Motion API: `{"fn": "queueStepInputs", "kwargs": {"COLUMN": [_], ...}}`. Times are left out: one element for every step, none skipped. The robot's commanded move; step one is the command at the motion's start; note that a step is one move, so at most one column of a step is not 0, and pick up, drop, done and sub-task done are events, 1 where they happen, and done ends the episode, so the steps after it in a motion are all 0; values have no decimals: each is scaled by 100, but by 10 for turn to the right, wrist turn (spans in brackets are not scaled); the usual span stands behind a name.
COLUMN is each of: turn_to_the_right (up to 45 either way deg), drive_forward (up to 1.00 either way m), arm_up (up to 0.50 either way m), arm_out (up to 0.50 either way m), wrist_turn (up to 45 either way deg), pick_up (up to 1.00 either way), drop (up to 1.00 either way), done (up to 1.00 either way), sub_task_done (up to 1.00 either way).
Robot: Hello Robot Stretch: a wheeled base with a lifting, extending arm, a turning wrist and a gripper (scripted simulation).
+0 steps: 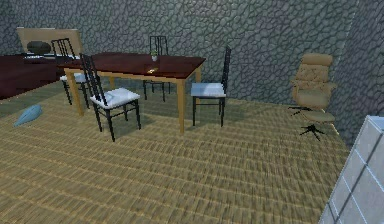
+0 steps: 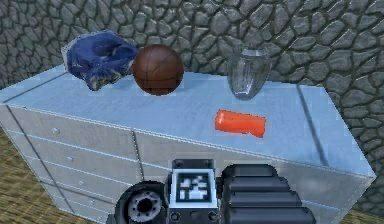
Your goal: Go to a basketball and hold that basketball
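Atop the pale dresser, a basketball rests beside a blue cloth.

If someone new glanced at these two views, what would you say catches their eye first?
Probably the brown basketball on the pale dresser in the arm side view, between a crumpled blue cloth and a clear glass vase, with an orange-red cylinder lying nearer the front edge. In the forward view, a dark wooden dining table with black chairs stands before a grey stone wall, and a tan office chair sits at that view's right.
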Motion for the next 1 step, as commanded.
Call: {"fn": "queueStepInputs", "kwargs": {"turn_to_the_right": [0], "drive_forward": [0], "arm_up": [0], "arm_out": [50], "wrist_turn": [0], "pick_up": [0], "drop": [0], "done": [0], "sub_task_done": [0]}}
